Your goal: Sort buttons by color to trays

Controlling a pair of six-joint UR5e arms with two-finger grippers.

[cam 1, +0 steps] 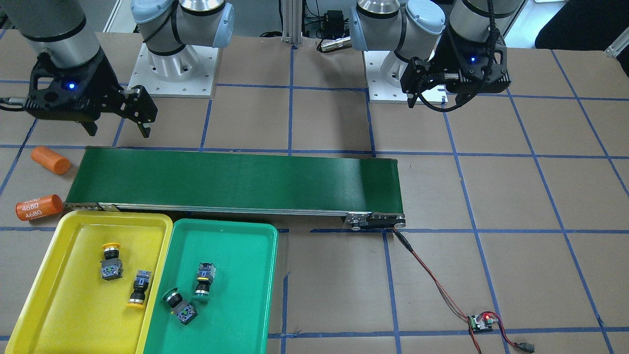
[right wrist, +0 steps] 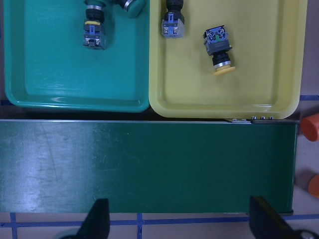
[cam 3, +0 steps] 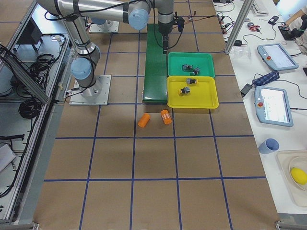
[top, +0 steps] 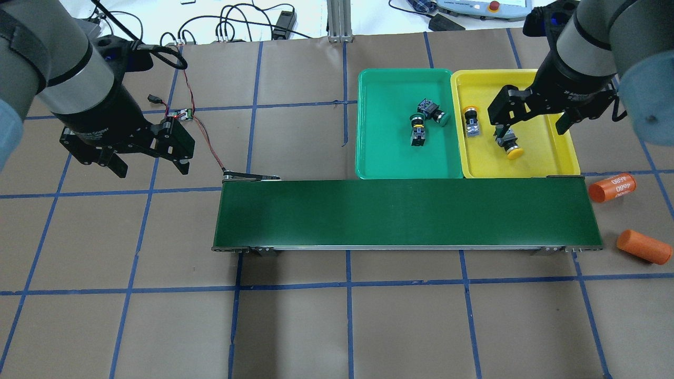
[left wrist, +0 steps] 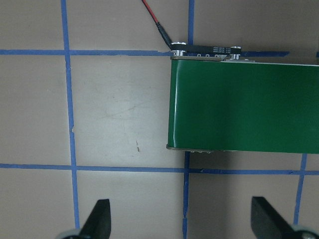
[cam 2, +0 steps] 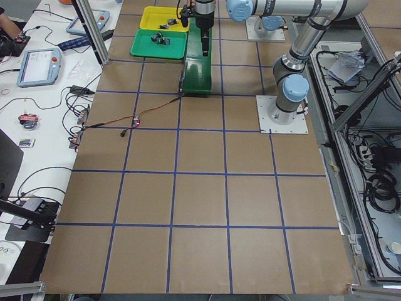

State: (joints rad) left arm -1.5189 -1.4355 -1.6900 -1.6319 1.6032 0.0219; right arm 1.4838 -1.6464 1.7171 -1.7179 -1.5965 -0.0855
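at the far left of the overhead view the left gripper [top: 151,168] hangs above bare table near a small circuit board [top: 181,113]. its jaws are spread wide with nothing between them, well apart from anything it could sort. next comes the conveyor belt [top: 405,213], with no button on it. beyond the belt's right half sits the green tray [top: 389,155], where both green-capped buttons [top: 433,112] [top: 417,130] lie on their sides, close together; whether they touch i cannot tell. one wears a yellow ring under its cap, but the cap itself reads green in the front view. hard against it is the yellow tray [top: 542,155], holding the two yellow-capped buttons [top: 471,121] [top: 509,146], apart from each other. the right gripper [top: 532,127] hovers high, fingers wide apart and empty; its wrist view puts it over the belt, not down in the tray. two orange cylinders [top: 612,187] [top: 643,246] lie on the table at the right end, no part of the job. judged from this, the sorting looks finished and the step in hand is pulling clear. to do it well, hold both claws open and raised and travel over belt and bare table rather than low across the trays. that way no finger clips a cap and rolls a button over the shared rim. check the ringed button's colour before calling it done.
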